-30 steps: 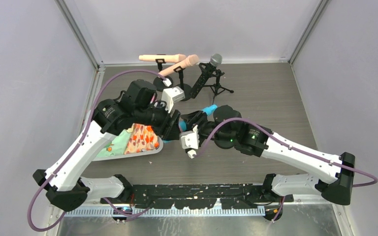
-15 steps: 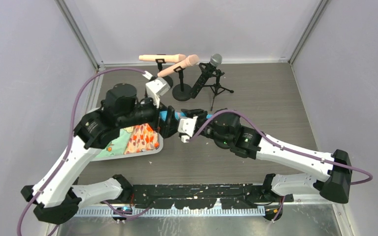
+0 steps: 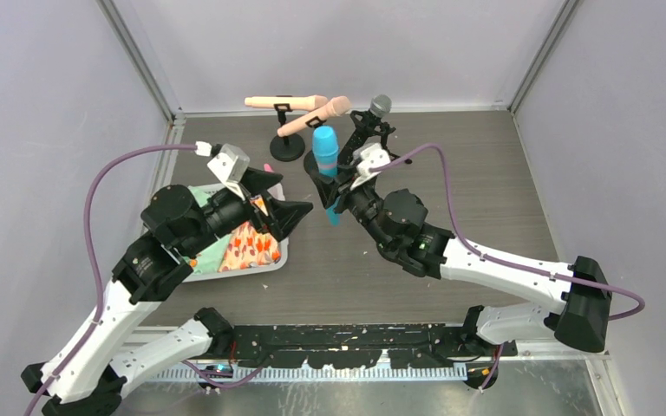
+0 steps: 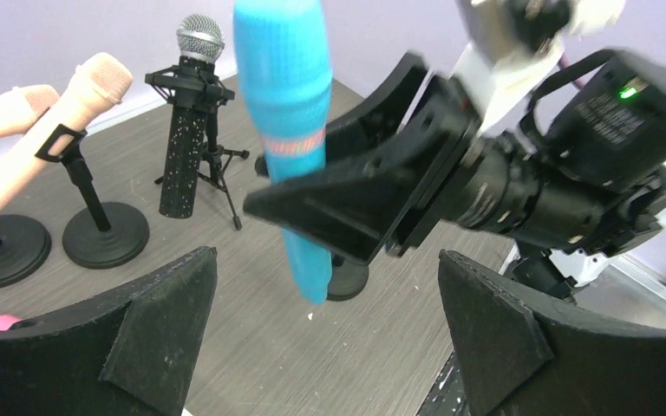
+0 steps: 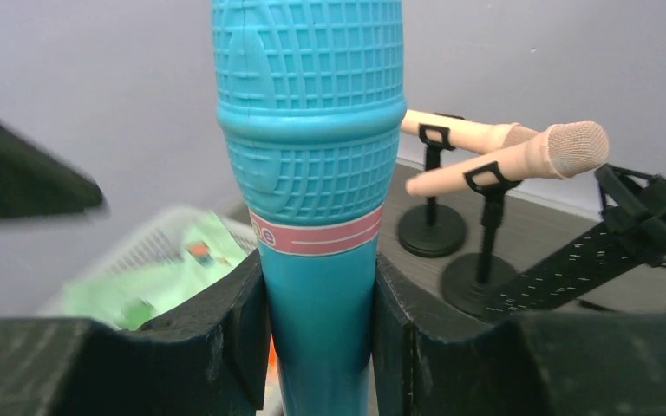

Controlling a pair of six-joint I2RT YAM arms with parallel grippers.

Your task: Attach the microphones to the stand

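A bright blue mic (image 3: 325, 159) stands upright just above the centre of the overhead view, head up, with a pink band below its ribbed head. The right claw (image 3: 336, 189) grips it around the handle, its two black fingers (image 5: 236, 338) pressed against either side. Its lower end is well clear of the wooden bench (image 3: 486, 173). Just behind it, toward the top of the frame, two peach mics (image 3: 288, 101) sit tilted in clips on round-based stands (image 3: 288, 147). To their right a black mic (image 3: 366, 130) with a silver mesh head leans in a tripod stand (image 3: 386, 156). Left of centre, the left claw (image 3: 279, 206) is spread wide and empty, pointing toward the blue mic. Below it, at the left, a tray (image 3: 251, 269) holds patterned cloth (image 3: 247, 245).
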